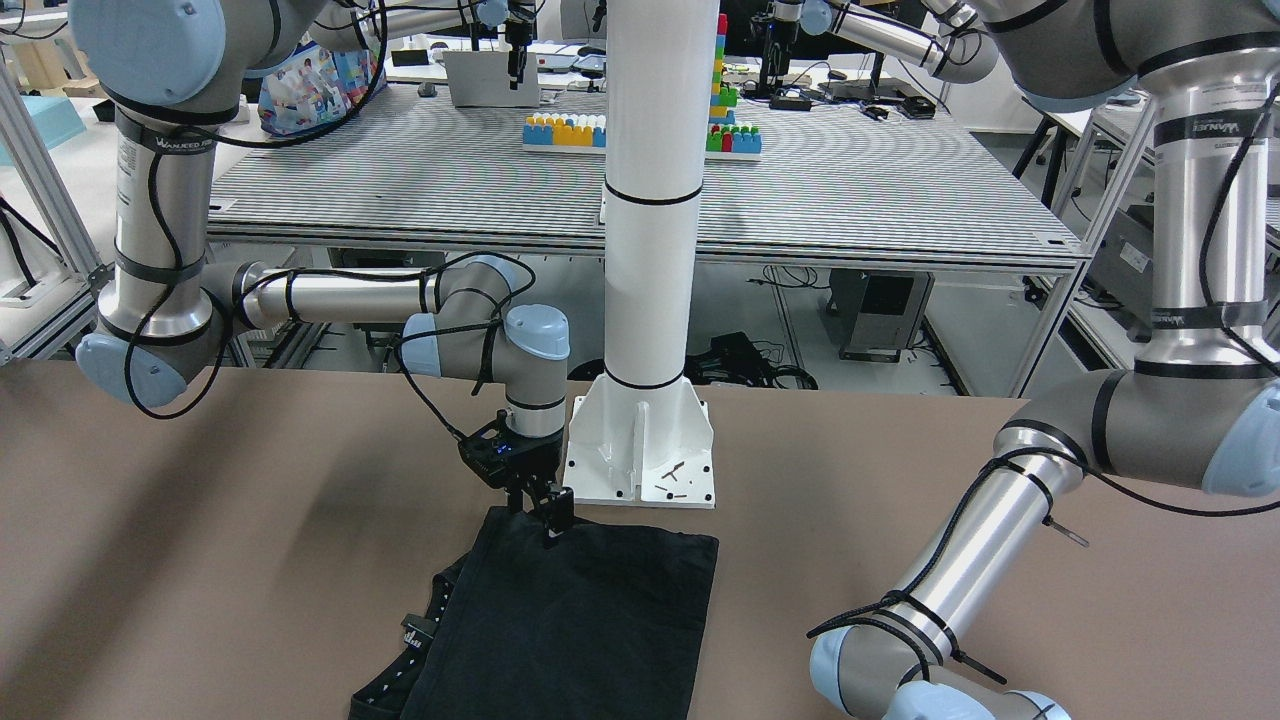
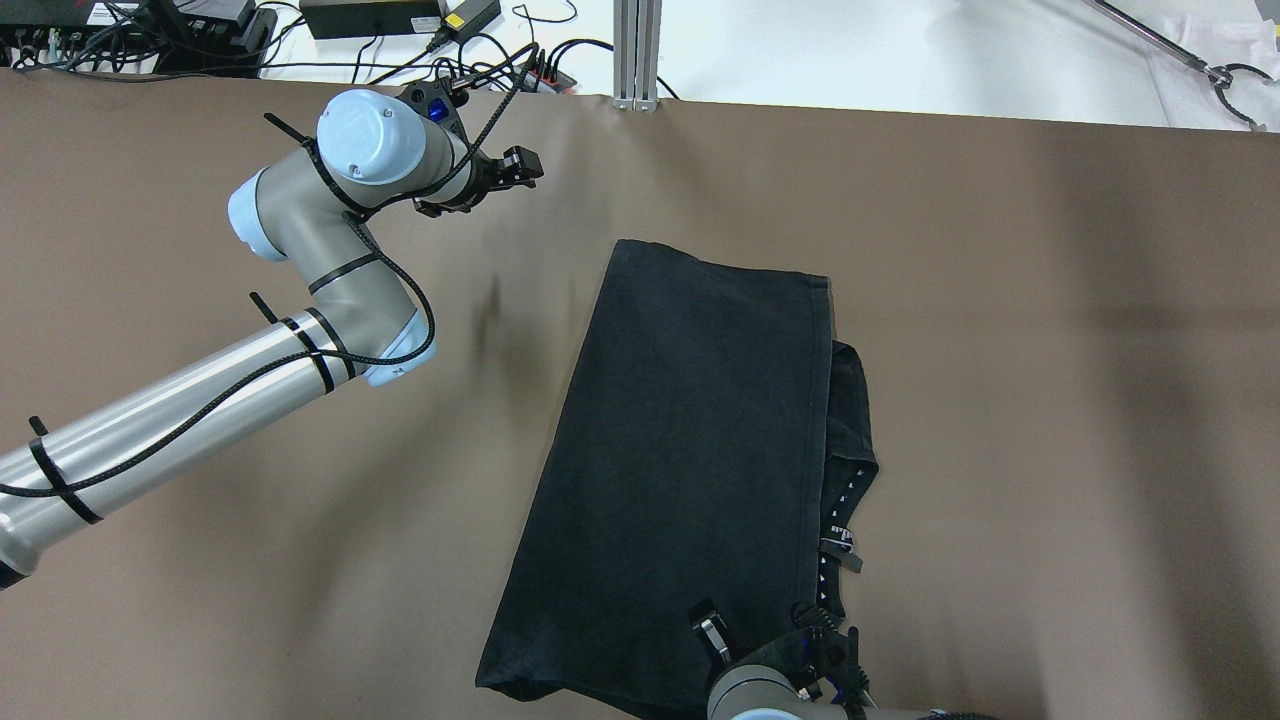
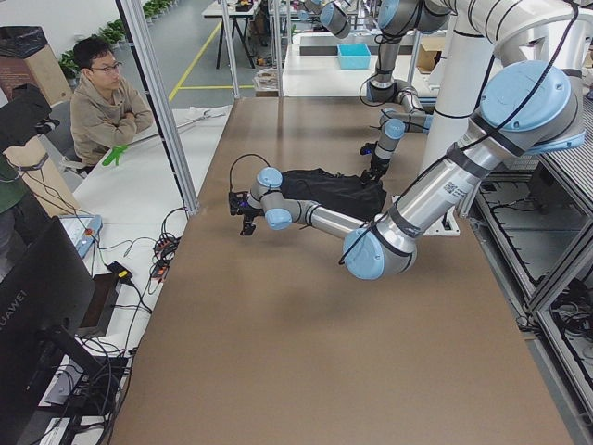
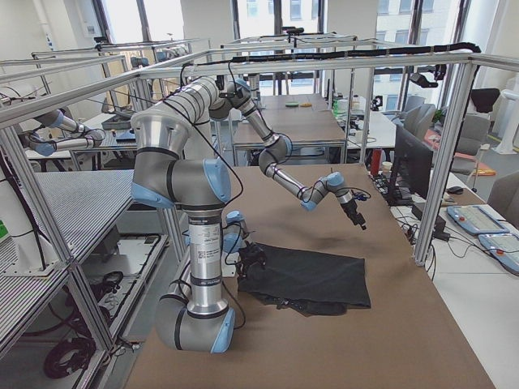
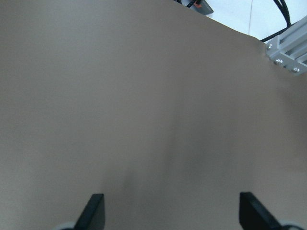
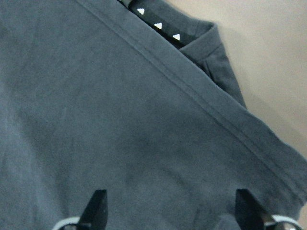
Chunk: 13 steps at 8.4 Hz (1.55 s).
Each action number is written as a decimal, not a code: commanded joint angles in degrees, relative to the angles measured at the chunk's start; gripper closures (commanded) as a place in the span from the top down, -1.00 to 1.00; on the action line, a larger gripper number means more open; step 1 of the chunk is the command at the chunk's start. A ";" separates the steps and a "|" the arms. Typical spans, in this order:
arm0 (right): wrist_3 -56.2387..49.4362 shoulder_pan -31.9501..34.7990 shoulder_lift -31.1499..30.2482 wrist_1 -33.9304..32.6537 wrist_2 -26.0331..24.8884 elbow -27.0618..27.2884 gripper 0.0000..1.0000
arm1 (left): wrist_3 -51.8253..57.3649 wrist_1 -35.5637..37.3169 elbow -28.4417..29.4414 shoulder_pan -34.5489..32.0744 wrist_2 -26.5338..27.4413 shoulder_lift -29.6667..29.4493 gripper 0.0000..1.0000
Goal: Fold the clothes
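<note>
Right wrist-mounted view, right pincer [image 6: 168,211] spread wide over black garment [image 6: 120,120], left pincer [image 5: 170,211] spread wide above table [image 5: 144,86]

Behind your brown matte table [image 2: 1000,300], a grey striped workbench [image 1: 850,190] holds coloured toy bricks [image 1: 565,130]; tall windows [image 4: 276,16] light the aluminium framing [image 4: 430,162], where a person [image 3: 107,111] sits, arms folded.

Shows black all over the garment [image 2: 690,450], broken by small white triangles [image 6: 176,37] along its trim [image 6: 148,18]. Runs plain brown across the table [image 2: 1000,350]. Pairs silver-grey with a pale blue joint cap [image 2: 372,135] on the left arm [image 2: 180,400].
</note>
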 commanded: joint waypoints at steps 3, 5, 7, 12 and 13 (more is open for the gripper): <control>7.77 -3.58 -2.19 0.03 -1.00 -0.35 0.84 | -0.09 0.38 0.09 0.25 2.02 -1.15 1.00; 7.94 -5.08 -2.28 0.03 -1.00 -0.52 0.79 | -0.09 0.82 0.00 0.33 2.29 -1.42 1.00; 7.94 -5.96 -2.10 0.03 -1.00 -0.61 0.73 | -0.09 0.91 -1.57 0.33 2.29 -0.81 1.00; 8.82 -5.70 -2.72 0.03 -1.09 -1.14 -0.56 | -2.20 1.96 -2.63 2.27 4.84 -0.89 1.00; 8.82 -5.70 -2.72 1.42 -1.26 -1.05 -0.93 | -2.20 2.05 -2.64 2.27 4.93 -0.89 1.00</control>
